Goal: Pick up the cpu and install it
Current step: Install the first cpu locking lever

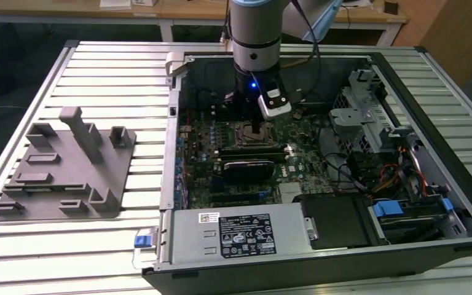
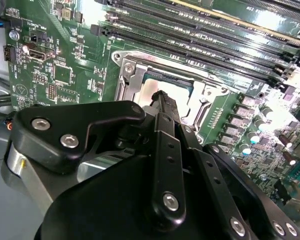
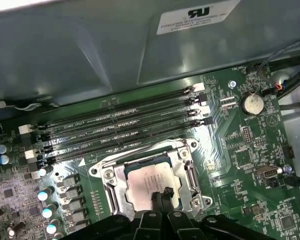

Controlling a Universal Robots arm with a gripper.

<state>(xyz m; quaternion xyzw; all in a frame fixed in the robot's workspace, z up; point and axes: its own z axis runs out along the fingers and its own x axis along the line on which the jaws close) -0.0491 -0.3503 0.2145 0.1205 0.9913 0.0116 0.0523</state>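
- Now the cpu (image 3: pixel 149 180) lies flat inside the metal-rimmed socket frame (image 3: pixel 189 172) on the green motherboard (image 3: pixel 240 150), its silver top showing in both wrist views (image 2: pixel 155 92).
- The claw (image 3: pixel 161 196) is right over the cpu, its black fingertips (image 2: pixel 164 100) drawn close together at the chip's near edge; they do not pinch it, and whether they touch its top cannot be told.
- Four long memory slots (image 3: pixel 120 132) run just beside the socket frame, and a round coin battery (image 3: pixel 251 103) sits near them.
- From the exterior view, the arm (image 1: pixel 257 37) reaches straight down into the open computer case (image 1: pixel 432 123), which lies on its side on a slatted metal surface (image 1: pixel 96 239).
- A grey plastic fixture block (image 1: pixel 64 169) rests on that surface, well apart from the case toward the exterior view's left.
- A silver power supply (image 1: pixel 236 236) fills the case's near corner.
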